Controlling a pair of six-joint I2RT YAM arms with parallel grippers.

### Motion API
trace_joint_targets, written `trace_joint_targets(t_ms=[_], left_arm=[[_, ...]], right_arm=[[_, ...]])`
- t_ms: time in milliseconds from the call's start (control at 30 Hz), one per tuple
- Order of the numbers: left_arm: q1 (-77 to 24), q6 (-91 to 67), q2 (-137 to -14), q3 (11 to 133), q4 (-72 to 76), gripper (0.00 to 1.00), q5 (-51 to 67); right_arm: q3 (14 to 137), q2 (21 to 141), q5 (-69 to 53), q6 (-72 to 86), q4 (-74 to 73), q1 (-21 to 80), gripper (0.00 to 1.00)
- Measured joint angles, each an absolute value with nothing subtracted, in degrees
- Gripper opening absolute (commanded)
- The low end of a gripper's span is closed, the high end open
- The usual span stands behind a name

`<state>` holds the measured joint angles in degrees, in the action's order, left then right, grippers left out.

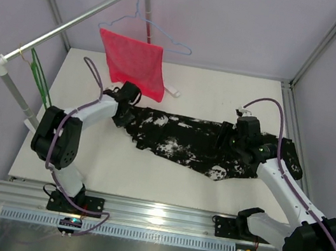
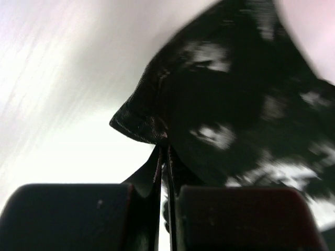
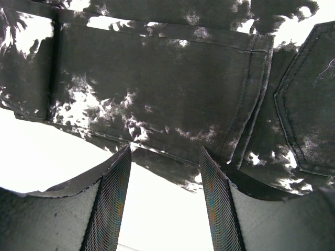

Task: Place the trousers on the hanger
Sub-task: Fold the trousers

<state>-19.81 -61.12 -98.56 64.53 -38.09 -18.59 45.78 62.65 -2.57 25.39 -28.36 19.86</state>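
the left gripper (image 2: 163, 157) pinches a blurred corner of the one pair of trousers (image 1: 184, 142) lying flat on the table (image 1: 115, 168), the right gripper (image 3: 165, 172) spread open over their middle, while far left the single green hanger (image 1: 39, 78) hangs on the rail (image 1: 75, 23), its lower end hard to make out.

Trousers (image 1: 197, 146), black with irregular white splotches, are lying spread flat and crumpled across the middle-to-right of the white table (image 1: 115, 168), long axis running left to right. Seams and a pocket outline are showing in the right wrist view (image 3: 157, 78). Their left corner is peaking up (image 2: 141, 123), being pinched in the closed left gripper (image 2: 165, 157). Hanger (image 1: 39, 78), thin and bright green, is hanging from the rail (image 1: 75, 23) at far left, well apart from the trousers.
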Motion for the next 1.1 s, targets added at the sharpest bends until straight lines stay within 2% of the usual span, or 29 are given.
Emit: trace_joint_targets(t_ms=[333, 533, 767, 833, 867, 967, 1000, 1100], left_arm=[[-36.23, -55.99, -94.08, 74.46, -36.86, 0.0, -21.39], [-46.63, -54.57, -95.37, 75.11, -29.23, 0.0, -15.31], [-53.25, -53.04, -103.07, 76.31, -16.49, 0.01, -4.69], [-53.82, -52.25, -106.02, 77.67, -13.8, 0.14, -1.21], [-53.89, -51.96, -107.2, 78.17, -12.6, 0.3, 0.45], [-53.87, -51.24, -109.06, 79.44, -10.92, 0.37, 4.1], [-53.87, -50.72, -109.08, 79.7, -10.96, 0.45, 4.69], [-53.52, -49.36, -109.08, 81.6, -11.27, 0.47, 6.44]], right_arm=[[45.76, 62.65, -2.74, 25.43, -28.12, 19.31, 0.58], [43.79, 62.67, -2.76, 26.22, -27.05, 16.45, 0.58], [41.23, 61.98, -3.11, 26.94, -28.32, 10.22, 0.58], [41.23, 60.9, -3.18, 26.94, -28.6, 8.88, 0.58], [41.23, 60.42, -3.27, 26.94, -28.67, 8.43, 0.58], [41.28, 59.99, -4.45, 26.92, -28.77, 7.62, 0.59], [41.32, 60.07, -5.15, 26.92, -28.75, 7.6, 0.59], [41.69, 61.23, -8.43, 26.94, -28.67, 7.31, 0.59]])
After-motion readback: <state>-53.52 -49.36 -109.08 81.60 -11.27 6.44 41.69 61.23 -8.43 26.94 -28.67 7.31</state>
